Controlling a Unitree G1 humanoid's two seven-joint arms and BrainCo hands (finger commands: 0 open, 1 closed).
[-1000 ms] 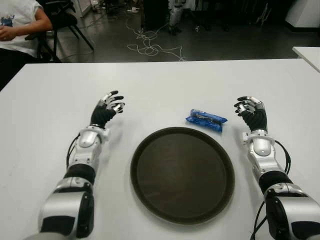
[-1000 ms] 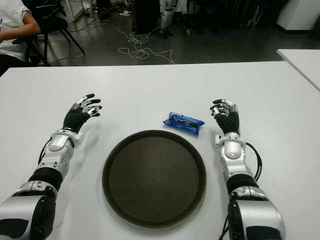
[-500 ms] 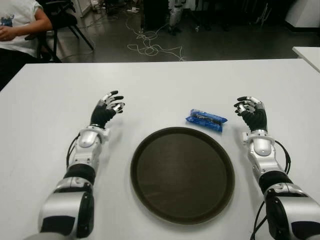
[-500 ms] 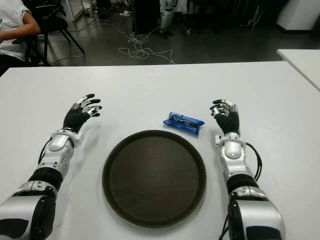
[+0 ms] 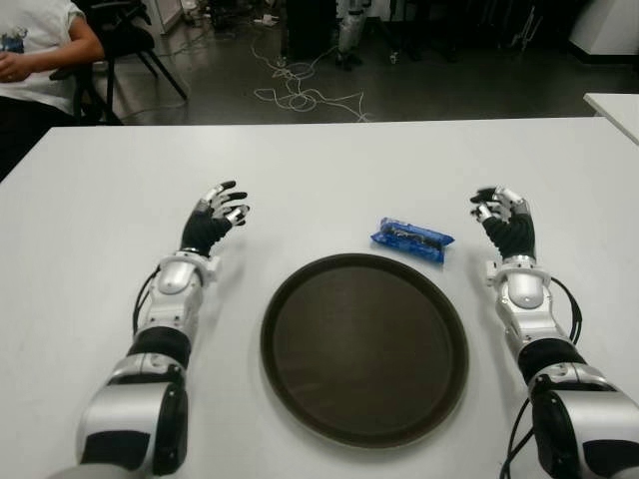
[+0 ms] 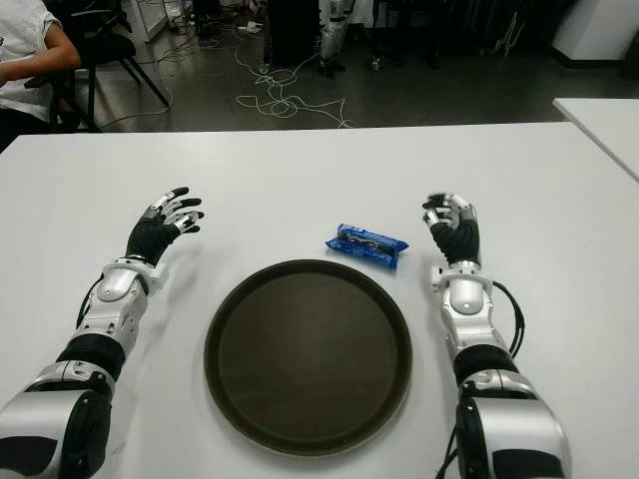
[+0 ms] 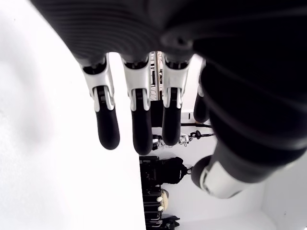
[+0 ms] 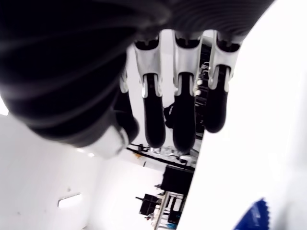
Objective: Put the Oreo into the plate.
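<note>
A blue Oreo packet (image 5: 412, 239) lies on the white table just beyond the far right rim of a round dark brown plate (image 5: 364, 345). The plate holds nothing. My right hand (image 5: 502, 215) is to the right of the packet, a short gap away, fingers relaxed and holding nothing; its wrist view shows the fingers (image 8: 183, 117) spread and a blue corner of the packet (image 8: 253, 217). My left hand (image 5: 218, 213) shows to the left of the plate, open and idle, its fingers (image 7: 136, 120) hanging free.
The white table (image 5: 319, 170) stretches wide around the plate. A seated person (image 5: 35, 50) is at the far left beyond the table. Cables (image 5: 300, 90) lie on the dark floor behind. A second white table's corner (image 5: 614, 105) shows at the right.
My right hand has lifted slightly and its fingers have straightened a little. The packet, plate and left hand have not moved.
</note>
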